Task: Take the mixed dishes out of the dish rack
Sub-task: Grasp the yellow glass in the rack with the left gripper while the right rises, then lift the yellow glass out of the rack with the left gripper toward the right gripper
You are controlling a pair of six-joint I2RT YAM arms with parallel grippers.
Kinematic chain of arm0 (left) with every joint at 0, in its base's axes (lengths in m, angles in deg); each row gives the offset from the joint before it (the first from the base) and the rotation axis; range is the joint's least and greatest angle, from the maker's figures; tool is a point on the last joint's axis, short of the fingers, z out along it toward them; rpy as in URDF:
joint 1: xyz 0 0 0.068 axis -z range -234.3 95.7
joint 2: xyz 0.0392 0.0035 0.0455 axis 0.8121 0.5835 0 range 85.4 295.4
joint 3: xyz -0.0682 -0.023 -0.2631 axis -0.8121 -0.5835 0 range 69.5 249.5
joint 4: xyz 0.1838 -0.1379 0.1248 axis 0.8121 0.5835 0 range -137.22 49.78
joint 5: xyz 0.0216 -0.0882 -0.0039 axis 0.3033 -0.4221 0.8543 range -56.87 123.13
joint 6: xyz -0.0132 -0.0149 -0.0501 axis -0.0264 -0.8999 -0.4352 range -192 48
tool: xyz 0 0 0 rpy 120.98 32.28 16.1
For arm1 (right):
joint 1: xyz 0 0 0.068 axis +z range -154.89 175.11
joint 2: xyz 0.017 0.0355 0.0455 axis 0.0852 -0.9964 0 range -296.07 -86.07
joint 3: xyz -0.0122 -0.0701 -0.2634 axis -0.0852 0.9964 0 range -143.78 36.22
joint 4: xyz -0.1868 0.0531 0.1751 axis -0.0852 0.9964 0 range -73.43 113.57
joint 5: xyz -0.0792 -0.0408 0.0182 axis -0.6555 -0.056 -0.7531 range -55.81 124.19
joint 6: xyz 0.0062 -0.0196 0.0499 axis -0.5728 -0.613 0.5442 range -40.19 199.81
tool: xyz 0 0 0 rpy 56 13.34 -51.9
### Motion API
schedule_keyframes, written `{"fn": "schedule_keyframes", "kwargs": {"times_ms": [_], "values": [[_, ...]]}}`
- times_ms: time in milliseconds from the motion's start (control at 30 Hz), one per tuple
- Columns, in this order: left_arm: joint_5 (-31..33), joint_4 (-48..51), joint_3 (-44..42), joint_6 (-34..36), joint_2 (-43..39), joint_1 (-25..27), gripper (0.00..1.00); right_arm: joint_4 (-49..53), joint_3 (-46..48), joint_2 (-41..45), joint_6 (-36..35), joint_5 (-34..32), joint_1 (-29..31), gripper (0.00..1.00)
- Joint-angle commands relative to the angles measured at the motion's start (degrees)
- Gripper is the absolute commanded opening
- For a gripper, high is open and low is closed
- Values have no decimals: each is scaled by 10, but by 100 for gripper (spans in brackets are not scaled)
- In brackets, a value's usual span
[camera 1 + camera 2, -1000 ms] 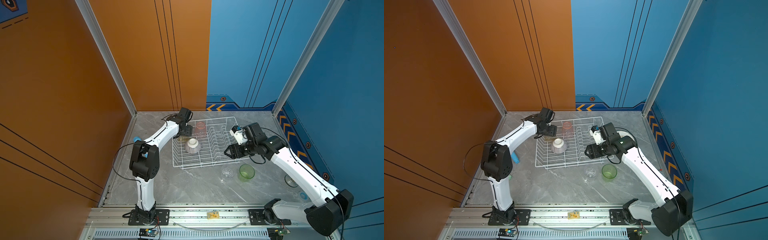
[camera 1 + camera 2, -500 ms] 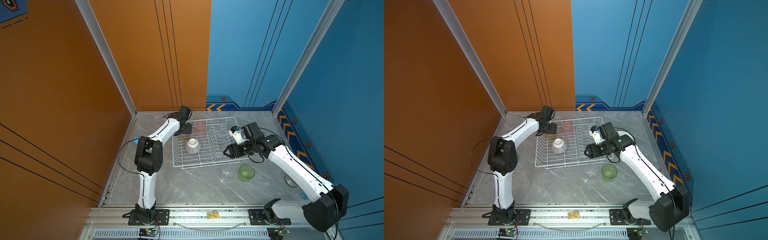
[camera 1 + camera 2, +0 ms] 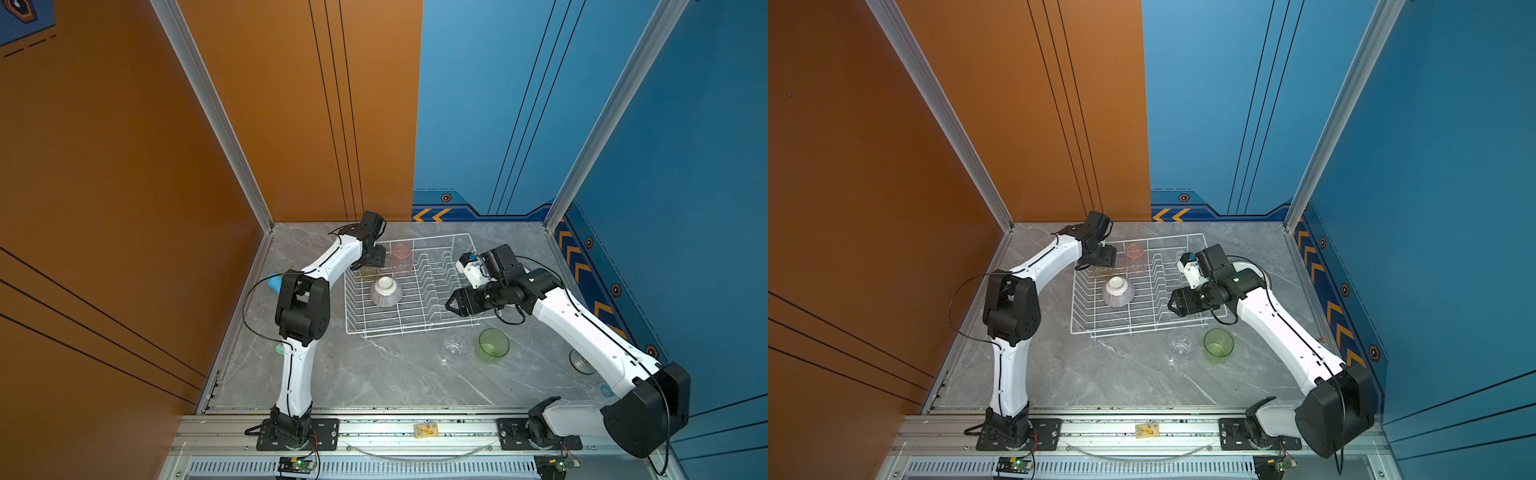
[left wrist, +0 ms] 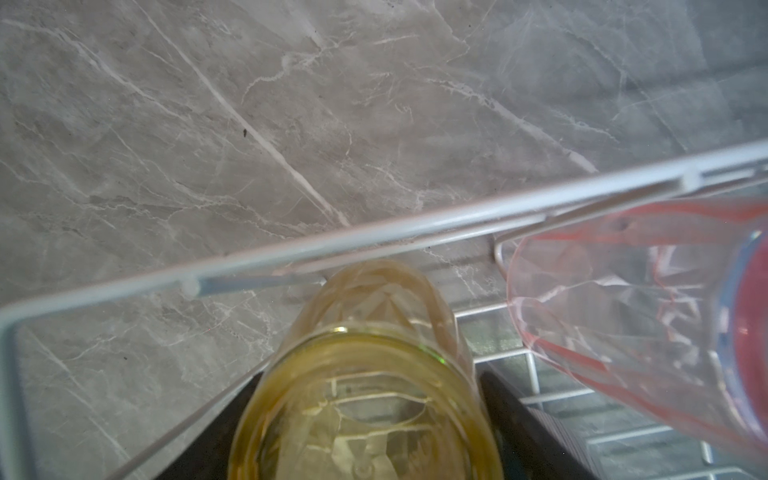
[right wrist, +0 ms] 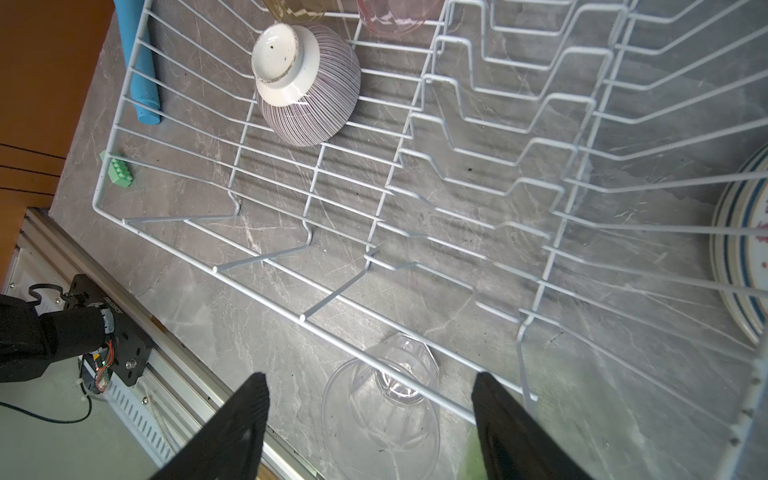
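Barely visible left gripper [image 4: 370, 399] straddles yellow tumbler [image 4: 365, 332], grip unclear; right gripper [image 5: 368, 376] spread.

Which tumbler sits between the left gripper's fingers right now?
The yellow tumbler, inside the dish rack beside the pink tumbler; the green tumbler and clear tumbler stand on the table outside it.

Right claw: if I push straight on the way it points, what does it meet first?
Most likely the white wire dish rack: its floor wires near the front edge lie in line with the open right claw. The clear glass tumbler seen just beyond stands outside the rack. Depth is unclear.
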Motion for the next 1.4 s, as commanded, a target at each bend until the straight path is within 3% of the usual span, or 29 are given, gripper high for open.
{"fn": "schedule_keyframes", "kwargs": {"times_ms": [0,133,200,667,1367], "values": [[-24,15,10,6,12,-4,64,-7,6,-4,-12,3,-5,76],[-32,14,-2,7,3,-8,49,-9,8,-6,-10,3,-5,76],[-31,14,-10,8,-7,-8,46,-11,10,-6,-8,3,-5,76],[-70,14,-48,18,-86,-22,44,-104,52,28,39,95,-39,76],[-202,25,-90,14,-223,-17,44,-349,153,40,185,324,-79,74]]}}
